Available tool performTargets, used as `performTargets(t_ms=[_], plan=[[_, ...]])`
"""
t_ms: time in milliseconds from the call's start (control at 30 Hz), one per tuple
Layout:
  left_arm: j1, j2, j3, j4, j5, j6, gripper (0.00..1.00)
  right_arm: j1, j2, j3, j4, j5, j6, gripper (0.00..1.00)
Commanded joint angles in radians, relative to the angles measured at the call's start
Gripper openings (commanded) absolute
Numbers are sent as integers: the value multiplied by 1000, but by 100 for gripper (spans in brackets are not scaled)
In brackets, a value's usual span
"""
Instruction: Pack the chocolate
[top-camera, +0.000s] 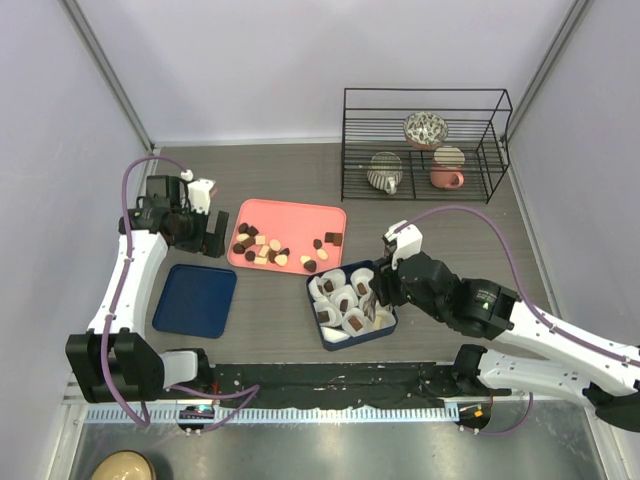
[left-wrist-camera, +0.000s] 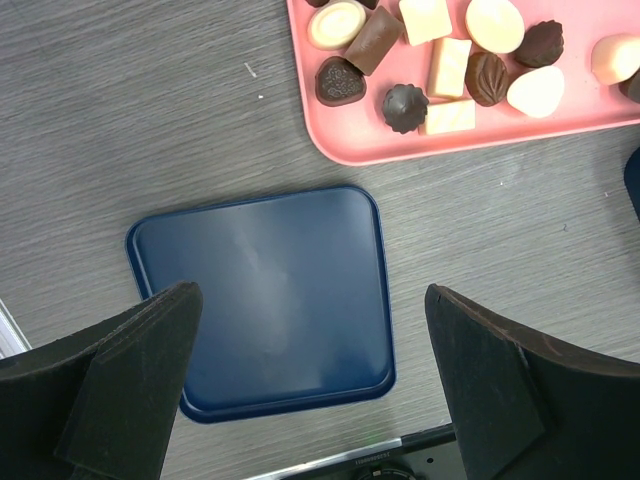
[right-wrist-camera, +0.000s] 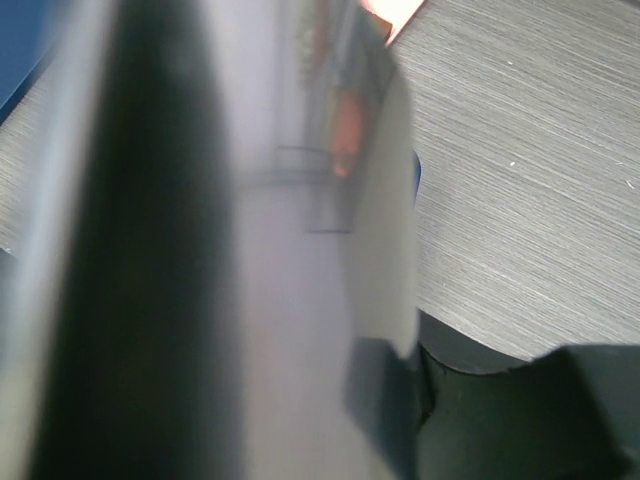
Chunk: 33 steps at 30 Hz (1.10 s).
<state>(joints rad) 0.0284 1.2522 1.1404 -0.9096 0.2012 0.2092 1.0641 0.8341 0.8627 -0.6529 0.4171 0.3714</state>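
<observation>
Loose chocolate (top-camera: 262, 248) in dark, mid-brown and cream pieces lies on a pink tray (top-camera: 300, 215), seen close up as chocolate (left-wrist-camera: 440, 60) on the tray's corner (left-wrist-camera: 350, 150). More pieces (top-camera: 353, 322) sit in white paper cups (top-camera: 345, 297) inside a blue box (top-camera: 385, 330). My left gripper (top-camera: 205, 240) hangs open and empty left of the tray, and the left gripper (left-wrist-camera: 310, 300) looks down on a flat blue lid (left-wrist-camera: 265, 300). My right gripper (top-camera: 372, 295) is above the box's right side. A blurred pale surface fills the right wrist view and hides its jaws.
A black wire rack (top-camera: 425, 90) stands at the back right, holding a patterned bowl (top-camera: 425, 128), a striped mug (top-camera: 385, 172) and a pink mug (top-camera: 448, 168). The blue lid (top-camera: 195, 300) lies front left. Pale walls close in the table on three sides.
</observation>
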Motion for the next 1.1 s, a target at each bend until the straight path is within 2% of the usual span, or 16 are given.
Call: performTargets(t_ms=[0, 100, 133, 267, 367, 433, 467, 567, 600, 700, 800, 900, 1067], plan=[[5, -22, 27, 9, -3, -10, 100, 5, -36, 15, 35, 35, 17, 53], [5, -30, 25, 5, -6, -4, 100, 5, -52, 45, 6, 115, 18, 51], [4, -33, 25, 6, -5, -4, 100, 5, -53, 62, -7, 144, 20, 46], [7, -39, 25, 5, 4, -5, 100, -4, -33, 197, -92, 302, 23, 38], [7, -37, 24, 9, 18, -8, 100, -91, 25, 283, -215, 376, 23, 35], [7, -42, 22, 9, 33, -11, 100, -203, 55, 315, -261, 303, -6, 33], [7, -43, 22, 11, 37, -11, 100, -352, 86, 331, -267, 204, -41, 32], [5, -50, 30, 8, 55, -16, 100, -583, 184, 328, -269, 9, -90, 32], [7, -53, 30, 5, 55, -16, 100, -625, 218, 322, -268, -13, -112, 32], [7, -57, 32, -8, 60, -2, 100, -706, 369, 305, -252, -95, -126, 29], [5, -71, 25, -11, 52, 10, 100, -713, 504, 299, -180, -115, -126, 29], [5, -71, 22, -15, 61, 10, 100, -719, 647, 325, -154, -113, -135, 32], [7, -76, 13, -31, 53, 16, 100, -759, 784, 306, -102, -100, -170, 37]])
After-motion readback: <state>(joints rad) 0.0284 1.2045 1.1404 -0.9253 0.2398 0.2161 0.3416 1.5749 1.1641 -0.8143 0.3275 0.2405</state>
